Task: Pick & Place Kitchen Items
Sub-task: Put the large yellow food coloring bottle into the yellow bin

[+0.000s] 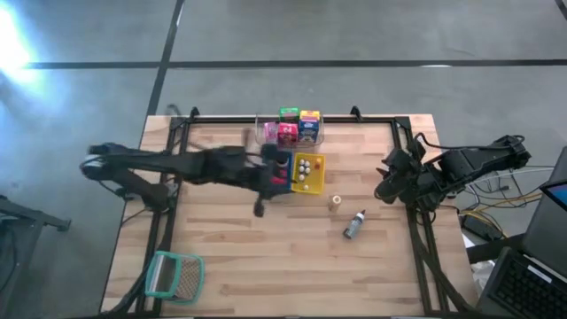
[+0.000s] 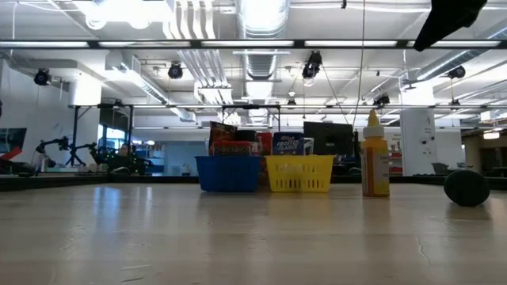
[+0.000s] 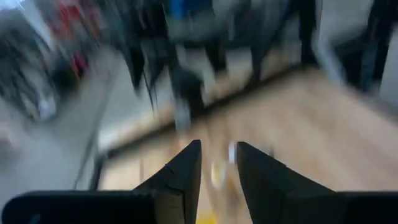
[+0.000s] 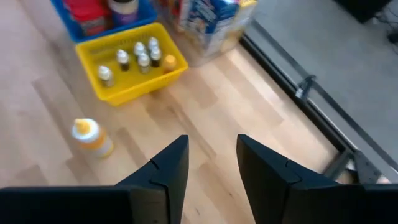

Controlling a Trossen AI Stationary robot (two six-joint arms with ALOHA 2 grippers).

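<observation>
- Several toy groceries stand packed in the clear tub (image 1: 266,131) at the far edge of the bench (image 1: 266,266): a green packet (image 1: 289,113), a yellow-and-blue carton (image 1: 309,118), a pink packet (image 1: 287,134) and a blue box (image 1: 308,133).
- Just in front of the tub sits the yellow tray (image 1: 317,183), and tiny pale bottles (image 4: 138,55) stand upright in a cluster inside it.
- Beside it, the blue tray (image 2: 228,174) holds a red packet (image 4: 87,14) and a dark jar (image 4: 124,7).
- Out on the bare bench, a small yellow-capped bottle (image 1: 336,201) stands upright, near the yellow tray.
- A small grey bottle (image 1: 355,225) lies on its side a little farther toward the near edge.
- Left gripper (image 1: 276,171) reaches over the blue tray; its fingers (image 3: 185,171) stand narrowly apart with nothing between them.
- Right gripper (image 4: 212,165) hangs over the bench's right edge, fingers parted a little, holding nothing.
- Down in the near left corner rests the teal-rimmed mesh basket (image 1: 174,275).
</observation>
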